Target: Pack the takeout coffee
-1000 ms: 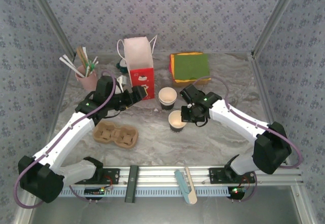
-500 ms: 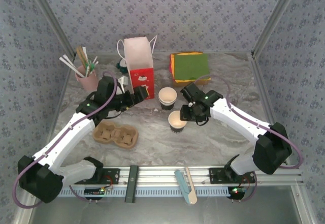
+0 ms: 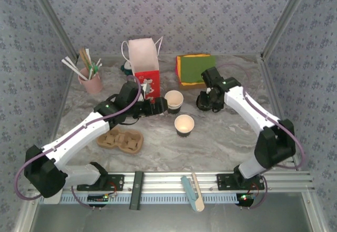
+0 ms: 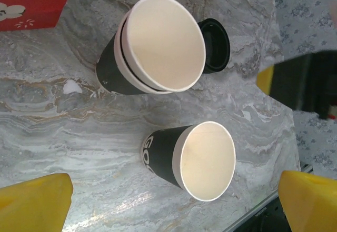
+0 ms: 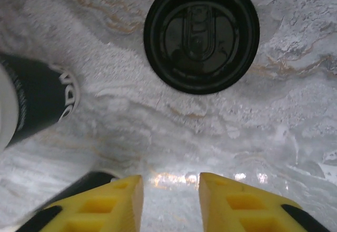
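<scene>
Marble tabletop [image 3: 226,137]: we see both cups standing upright on it near the middle, a little apart from each other.
Far dark paper cup [image 3: 174,101]: white-rimmed and open-topped, it stands just to the right of the red-and-white paper bag [image 3: 146,79]. From the left wrist we make out a double rim at its mouth.
Near dark paper cup [image 3: 184,124]: open-topped with a white inside, it stands closer to the arm bases.
Round black plastic lid [image 5: 201,34]: it lies flat on the tabletop, just beside the far cup.
Left claw [image 3: 160,106]: spread wide and holding nothing, with its tips just beside the far cup.
Right claw [image 5: 168,190]: we see a narrow gap between its yellow fingers and nothing held; it sits just short of the lid.
Brown cardboard cup carrier [image 3: 120,140]: it lies by the left arm, apart from both cups.
</scene>
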Controlling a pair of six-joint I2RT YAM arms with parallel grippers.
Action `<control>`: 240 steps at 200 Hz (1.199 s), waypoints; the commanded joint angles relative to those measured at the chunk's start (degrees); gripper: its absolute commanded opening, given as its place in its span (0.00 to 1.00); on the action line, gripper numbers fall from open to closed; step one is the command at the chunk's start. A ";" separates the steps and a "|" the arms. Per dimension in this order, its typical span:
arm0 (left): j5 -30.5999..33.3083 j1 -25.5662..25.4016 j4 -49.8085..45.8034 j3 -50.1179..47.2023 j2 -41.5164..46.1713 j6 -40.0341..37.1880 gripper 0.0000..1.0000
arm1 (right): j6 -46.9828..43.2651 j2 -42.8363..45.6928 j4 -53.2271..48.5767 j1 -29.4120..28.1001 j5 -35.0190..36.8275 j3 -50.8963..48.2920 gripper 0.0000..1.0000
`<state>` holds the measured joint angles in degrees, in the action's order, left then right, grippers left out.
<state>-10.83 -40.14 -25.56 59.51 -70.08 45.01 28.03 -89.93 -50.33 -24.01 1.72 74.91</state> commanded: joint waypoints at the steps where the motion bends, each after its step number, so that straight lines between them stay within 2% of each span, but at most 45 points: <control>1: 2.07 -0.64 -0.79 2.04 -0.31 -1.24 1.00 | -2.94 -5.44 0.49 1.12 1.52 3.90 0.30; 59: 4.02 -0.64 -1.60 1.66 1.08 -1.68 1.00 | -2.52 -16.56 2.81 2.27 0.00 10.74 0.29; 114: 5.94 -0.84 -0.34 0.21 2.70 -2.07 1.00 | -1.16 -22.91 2.24 2.44 -1.01 15.83 0.29; 188: 6.17 -0.95 -0.28 -0.27 3.20 -2.65 1.00 | -0.96 -27.04 1.60 2.89 -1.25 18.07 0.31; 240: 6.17 -0.95 -0.60 0.25 3.11 -3.36 1.00 | -0.87 -27.97 1.66 3.09 -1.29 18.25 0.24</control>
<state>-5.06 -40.64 -25.93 59.53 -67.35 42.98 26.44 -116.38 -47.35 -21.34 0.80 91.50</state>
